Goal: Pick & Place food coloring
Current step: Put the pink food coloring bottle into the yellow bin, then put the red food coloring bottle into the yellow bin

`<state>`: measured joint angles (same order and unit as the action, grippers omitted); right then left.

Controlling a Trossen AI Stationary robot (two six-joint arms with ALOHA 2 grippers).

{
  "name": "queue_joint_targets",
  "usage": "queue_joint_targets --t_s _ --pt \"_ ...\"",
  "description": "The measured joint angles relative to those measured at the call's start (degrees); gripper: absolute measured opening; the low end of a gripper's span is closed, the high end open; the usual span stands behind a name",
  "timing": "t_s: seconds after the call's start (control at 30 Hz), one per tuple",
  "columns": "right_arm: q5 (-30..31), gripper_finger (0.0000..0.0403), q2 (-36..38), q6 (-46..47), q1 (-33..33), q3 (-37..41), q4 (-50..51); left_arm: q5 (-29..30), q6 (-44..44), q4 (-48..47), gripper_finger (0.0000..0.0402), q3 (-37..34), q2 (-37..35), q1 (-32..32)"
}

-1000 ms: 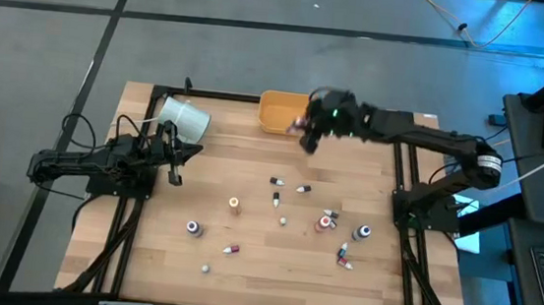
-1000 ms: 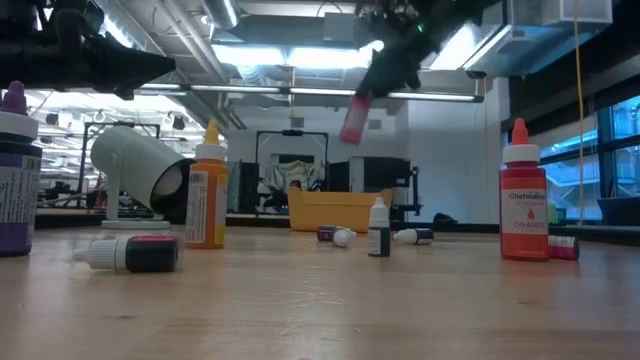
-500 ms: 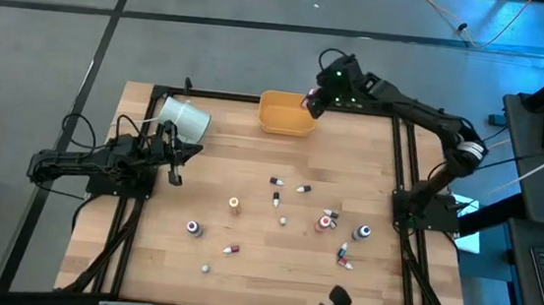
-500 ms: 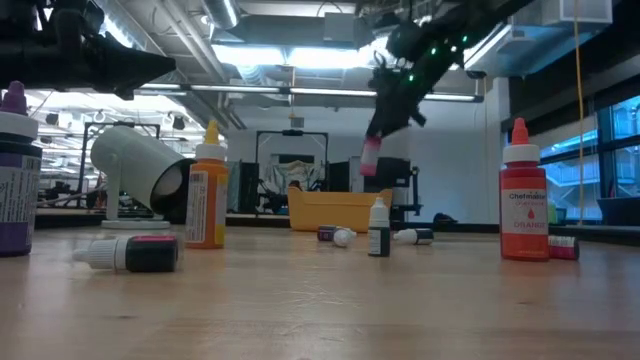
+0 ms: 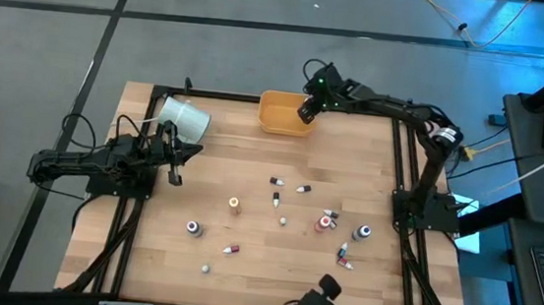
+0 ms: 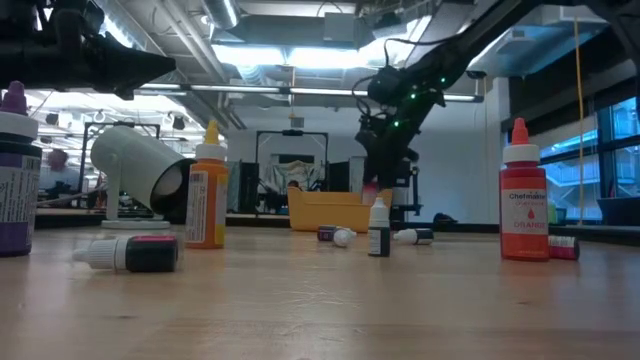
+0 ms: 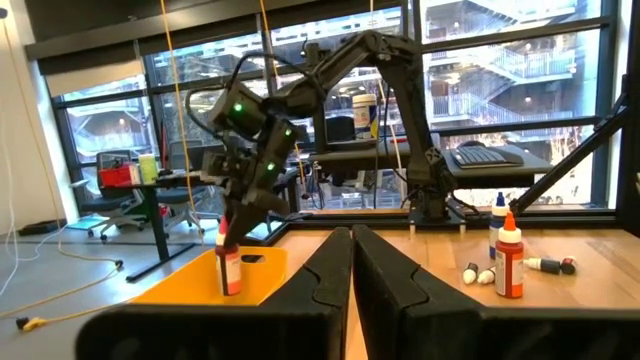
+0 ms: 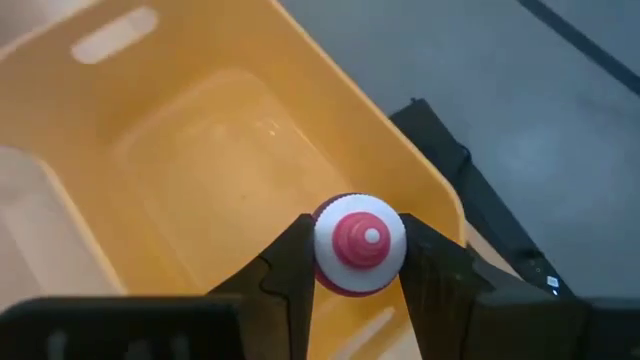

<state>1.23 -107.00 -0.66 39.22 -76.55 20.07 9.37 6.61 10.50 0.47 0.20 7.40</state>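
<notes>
Orange bin [image 5: 283, 113] bare inside; right gripper [image 8: 358, 262] clamps red-capped bottle [image 8: 360, 243] above it.

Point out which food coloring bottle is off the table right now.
The red-capped bottle gripped by the right tool, hanging over the orange bin. All the other bottles stand or lie on the table.

Orange-yellow rectangular plastic bin [image 5: 285, 113]; red-bodied, red-and-white-capped food coloring dropper bottle [image 8: 360, 243]; pale striped wooden desk [image 5: 251, 170]; large white plastic cup [image 5: 184, 117]; dark end effector fingers [image 8: 290, 270].
</notes>
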Motion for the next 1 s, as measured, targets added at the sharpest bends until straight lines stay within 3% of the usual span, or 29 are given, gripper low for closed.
queue_joint_targets --t_s 0.33,0.87,0.93,1.0 --pt "0.2 0.0163 -1.1 0.0 0.0 0.0 -1.7 0.0 0.1 0.0 0.0012 0.0 0.0 0.0" --pt "0.2 0.0171 1.3 -1.7 -0.7 -4.4 0.2 0.0 0.1 0.0 0.0012 0.0 0.0 0.0" --pt "-2.6 0.0171 3.4 -4.7 -1.7 -6.2 1.7 0.0 0.0 0.0 0.0011 0.0 0.0 0.0" --pt "-9.6 0.0171 5.8 -10.3 -3.4 -7.8 4.8 0.0 0.1 0.0 0.0009 0.0 0.0 0.0"
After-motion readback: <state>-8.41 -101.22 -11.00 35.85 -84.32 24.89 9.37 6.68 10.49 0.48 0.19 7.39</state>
